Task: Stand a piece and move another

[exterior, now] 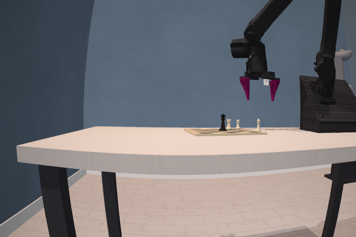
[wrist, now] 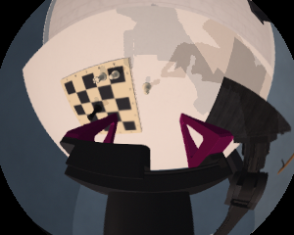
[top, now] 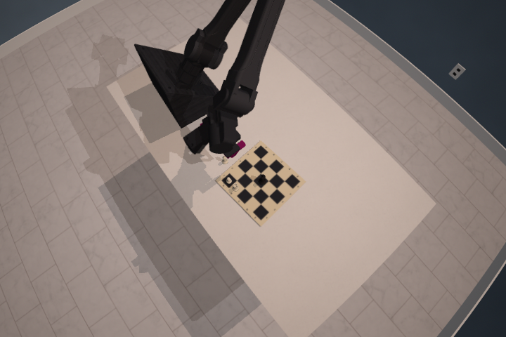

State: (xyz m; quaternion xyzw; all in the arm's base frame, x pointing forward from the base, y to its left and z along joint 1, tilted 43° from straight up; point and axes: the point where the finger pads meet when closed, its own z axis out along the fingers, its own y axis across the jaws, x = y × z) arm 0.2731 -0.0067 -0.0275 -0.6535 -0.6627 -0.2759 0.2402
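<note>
- Claw (exterior: 259,98): we record it raised well above the table, its magenta fingers (exterior: 244,87) spread wide apart and pointing down, nothing between them.
- Arm (exterior: 263,15): black, reaching down from the upper right of the exterior view to the claw.
- White bishop (exterior: 258,124): the nearest item beneath the claw. We list it upright on the table (exterior: 128,145), just beside the board's edge and off its squares; in the top view it shows as a small pale piece (top: 224,160) near the board's upper left side.
- Chessboard (top: 284,199): tan with dark squares, lying flat on the table. We cannot read its edge letters.
- Black queen (exterior: 222,122): upright near the board's middle, on a dark square in the top view (top: 262,179).
- White rook (exterior: 228,124) and white pawn (exterior: 238,124): both upright, side by side at the board's left corner in the top view.
- Base mount (exterior: 329,111): dark block on the table, right of the board.
</note>
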